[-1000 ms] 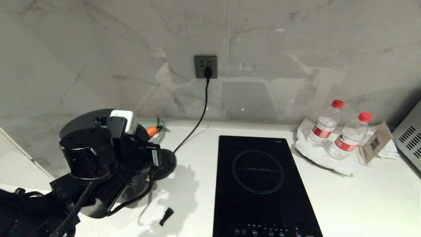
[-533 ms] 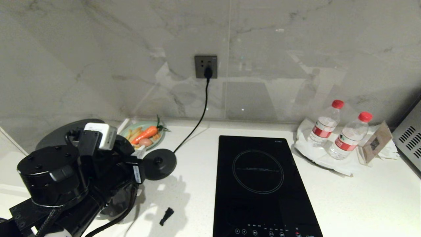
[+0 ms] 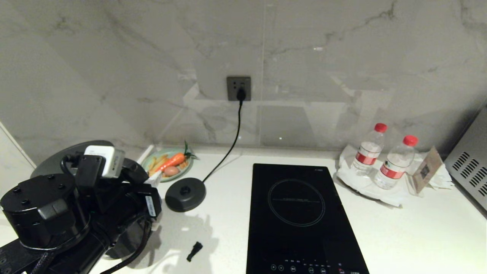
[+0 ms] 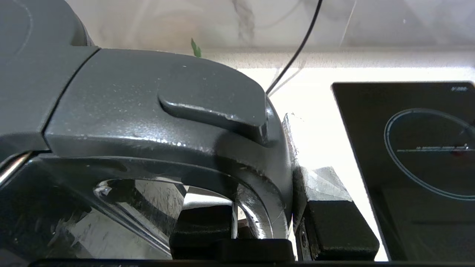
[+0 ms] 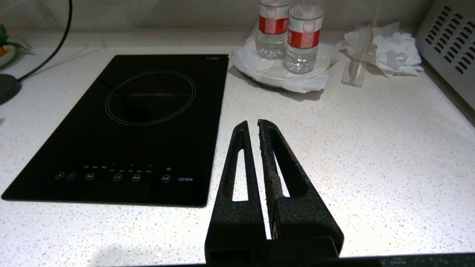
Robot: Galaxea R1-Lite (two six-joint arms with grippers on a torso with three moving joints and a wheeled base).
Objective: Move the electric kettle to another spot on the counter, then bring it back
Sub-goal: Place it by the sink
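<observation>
Kettle's off its base disc [image 3: 185, 193] now: left end effector [image 4: 265, 226] is pinching the electric kettle [image 4: 156, 111] by its handle at the tabletop's [image 3: 418, 236] left end, so set-down and return trip look still to come, right end effector [image 5: 254, 128] parked, pressed together.

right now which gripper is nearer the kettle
Left. The left gripper is clamped on the kettle handle; the right gripper hangs over bare counter right of the cooktop.

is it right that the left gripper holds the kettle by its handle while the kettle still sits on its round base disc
Not quite. The head view shows the base disc bare on the counter; the electric kettle is off it, left of it. The left gripper does clamp the handle, per the left wrist view.
</observation>
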